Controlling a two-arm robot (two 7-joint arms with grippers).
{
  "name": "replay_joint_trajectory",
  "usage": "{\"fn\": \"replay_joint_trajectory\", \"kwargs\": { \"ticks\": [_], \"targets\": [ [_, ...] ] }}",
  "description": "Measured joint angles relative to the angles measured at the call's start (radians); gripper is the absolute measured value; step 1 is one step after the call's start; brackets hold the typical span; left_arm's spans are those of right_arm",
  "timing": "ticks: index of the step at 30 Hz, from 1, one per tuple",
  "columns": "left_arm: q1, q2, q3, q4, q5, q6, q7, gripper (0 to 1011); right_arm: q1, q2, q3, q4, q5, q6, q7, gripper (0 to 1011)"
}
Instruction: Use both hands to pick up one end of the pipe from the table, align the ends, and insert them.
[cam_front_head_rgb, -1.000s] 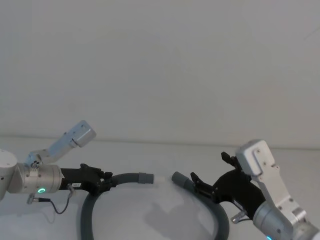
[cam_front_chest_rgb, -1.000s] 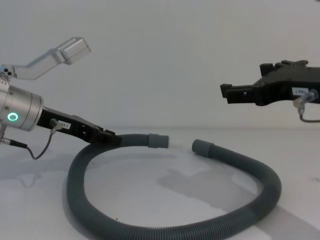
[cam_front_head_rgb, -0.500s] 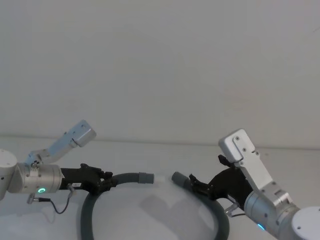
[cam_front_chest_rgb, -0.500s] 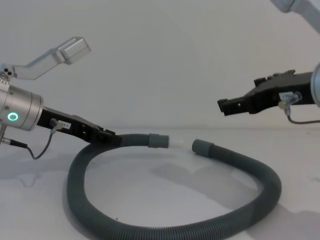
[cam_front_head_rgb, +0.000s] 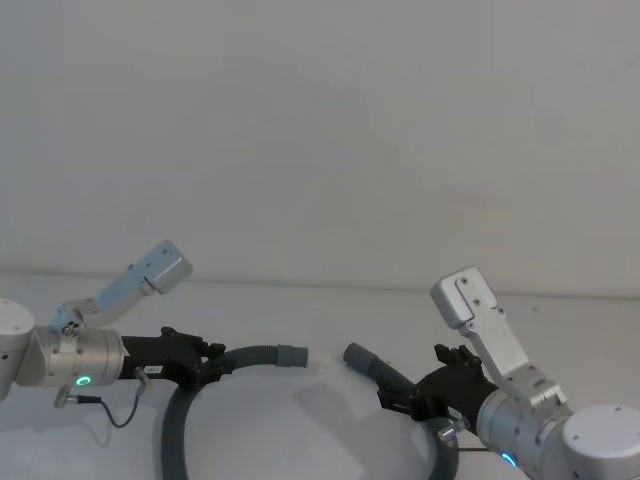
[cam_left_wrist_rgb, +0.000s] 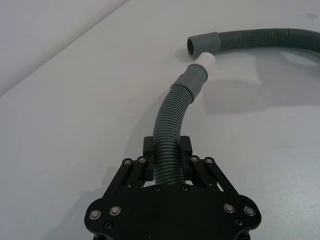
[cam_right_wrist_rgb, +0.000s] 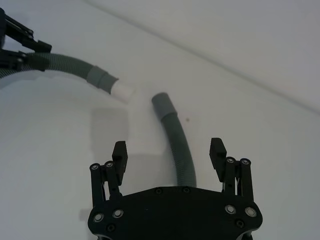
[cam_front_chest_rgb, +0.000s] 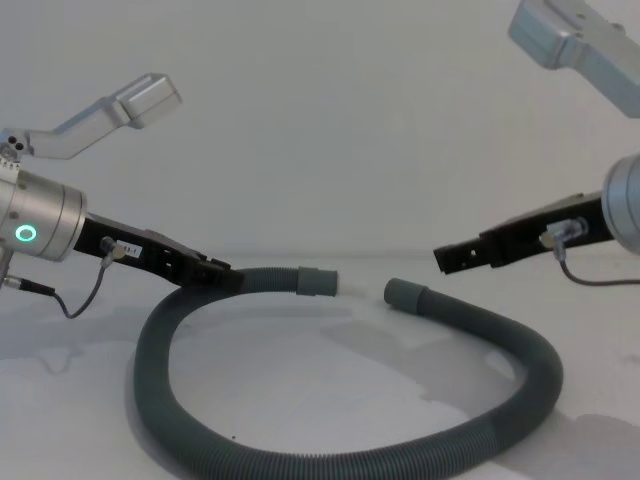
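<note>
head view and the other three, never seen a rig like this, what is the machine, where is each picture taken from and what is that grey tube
This is a robot with two arms, each ending in a black pincer. The head view looks down from its head, the chest view looks across the table from lower down, and each wrist view looks along one arm's own pincer. On the white table lies one looped, ribbed grey hose. Its white-tipped end and its plain end lie close together but are not joined. The left pincer is shut on the hose a little behind the white-tipped end. The right pincer is open and holds nothing; it hovers over the stretch of hose behind the plain end.
</note>
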Motion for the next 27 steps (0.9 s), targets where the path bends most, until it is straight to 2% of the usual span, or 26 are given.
{"fn": "replay_joint_trajectory", "kwargs": {
  "ticks": [5, 11, 19, 27],
  "targets": [
    [0.0, 0.0, 0.0, 0.0, 0.0, 0.0, 0.0, 272, -0.001, -0.018, 0.014, 0.022, 0.011, 0.034, 0.0, 1004],
    [0.0, 0.0, 0.0, 0.0, 0.0, 0.0, 0.0, 272, -0.002, -0.033, 0.024, 0.049, 0.015, 0.043, -0.001, 1004],
    [0.0, 0.0, 0.0, 0.0, 0.0, 0.0, 0.0, 272, 0.002, -0.057, 0.034, 0.094, 0.014, 0.036, -0.011, 1003],
    [0.0, 0.0, 0.0, 0.0, 0.0, 0.0, 0.0, 272, 0.012, -0.077, 0.034, 0.138, 0.002, 0.003, -0.02, 1004]
  ]
}}
